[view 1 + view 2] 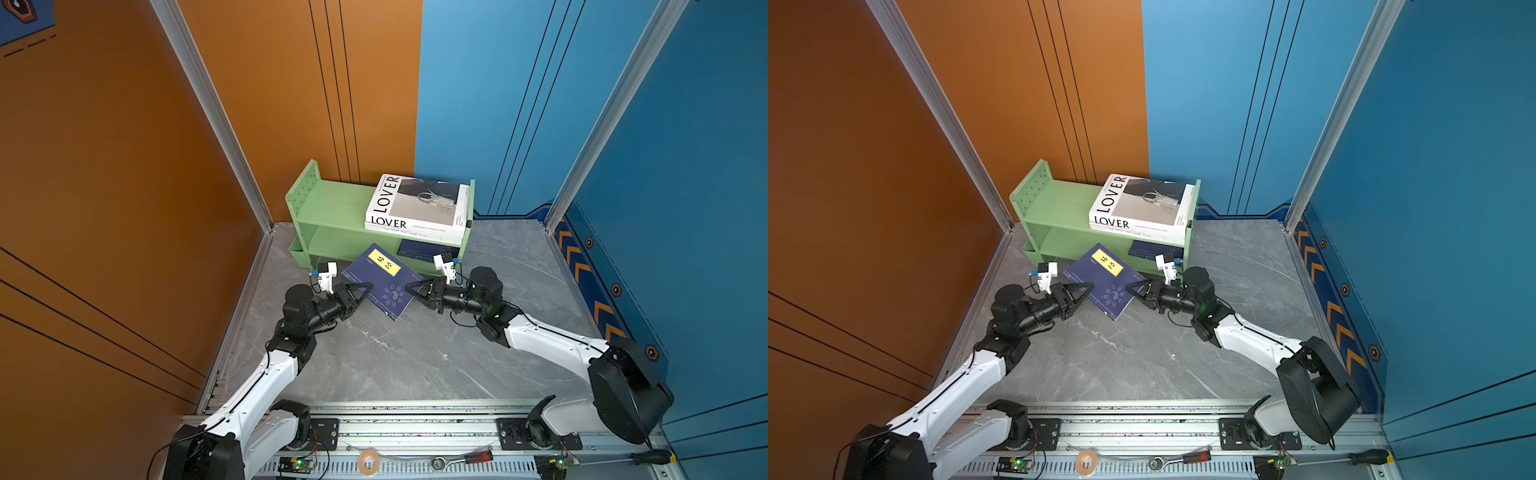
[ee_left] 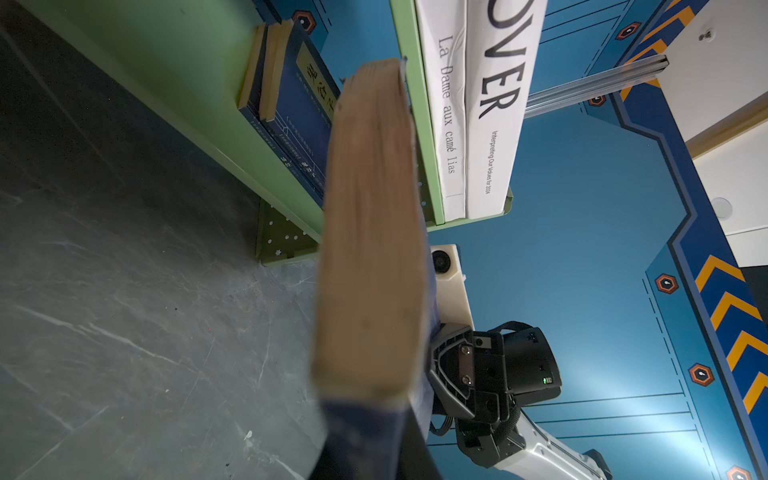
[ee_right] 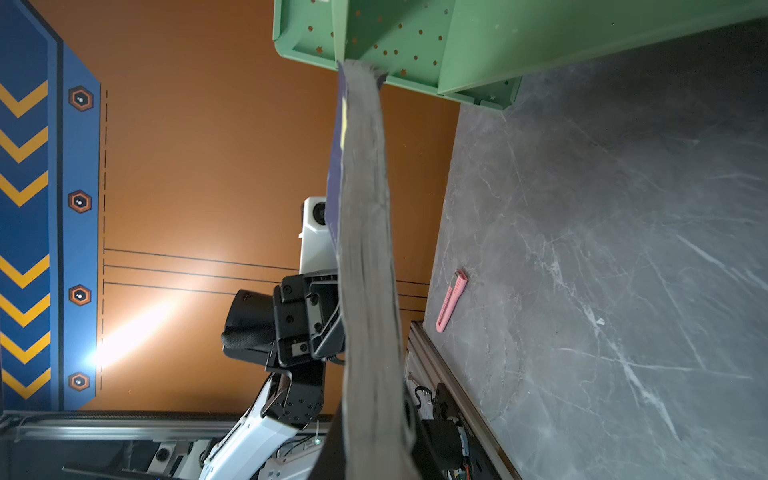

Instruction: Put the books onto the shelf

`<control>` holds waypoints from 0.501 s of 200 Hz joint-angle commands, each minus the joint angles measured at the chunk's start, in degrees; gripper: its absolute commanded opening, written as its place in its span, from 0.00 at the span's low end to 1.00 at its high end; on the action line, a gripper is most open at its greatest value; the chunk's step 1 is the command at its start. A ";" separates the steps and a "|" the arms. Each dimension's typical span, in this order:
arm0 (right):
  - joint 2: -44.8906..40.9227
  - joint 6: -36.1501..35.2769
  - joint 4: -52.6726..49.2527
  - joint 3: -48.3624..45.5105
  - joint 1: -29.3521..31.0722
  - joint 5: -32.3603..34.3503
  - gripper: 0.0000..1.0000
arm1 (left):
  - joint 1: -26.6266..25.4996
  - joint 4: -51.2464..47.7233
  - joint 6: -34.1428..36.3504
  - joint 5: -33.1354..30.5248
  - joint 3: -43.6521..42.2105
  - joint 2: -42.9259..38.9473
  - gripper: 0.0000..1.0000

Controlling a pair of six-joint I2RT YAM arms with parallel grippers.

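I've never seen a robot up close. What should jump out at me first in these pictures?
First, a navy book with a yellow label, pinched from both sides by the left gripper and the right gripper, just in front of the green shelf. Next, the big white LOVER book, lying on another white book at the right end of the shelf's top tier.
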 commanded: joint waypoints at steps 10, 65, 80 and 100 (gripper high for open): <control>0.18 -2.10 -2.34 3.98 0.46 2.79 0.18 | -1.54 3.89 -1.40 -3.93 -1.17 0.26 0.01; -2.70 -7.70 -13.22 5.85 0.95 8.46 0.53 | -1.00 16.14 -9.75 -8.45 -2.92 3.85 0.00; -4.20 -9.02 -16.10 5.75 0.87 9.96 0.58 | -0.48 17.76 -11.16 -8.74 -2.28 5.34 0.00; -6.94 -10.36 -19.91 4.59 0.26 12.47 0.63 | 0.17 17.73 -12.20 -9.90 -1.41 6.88 0.00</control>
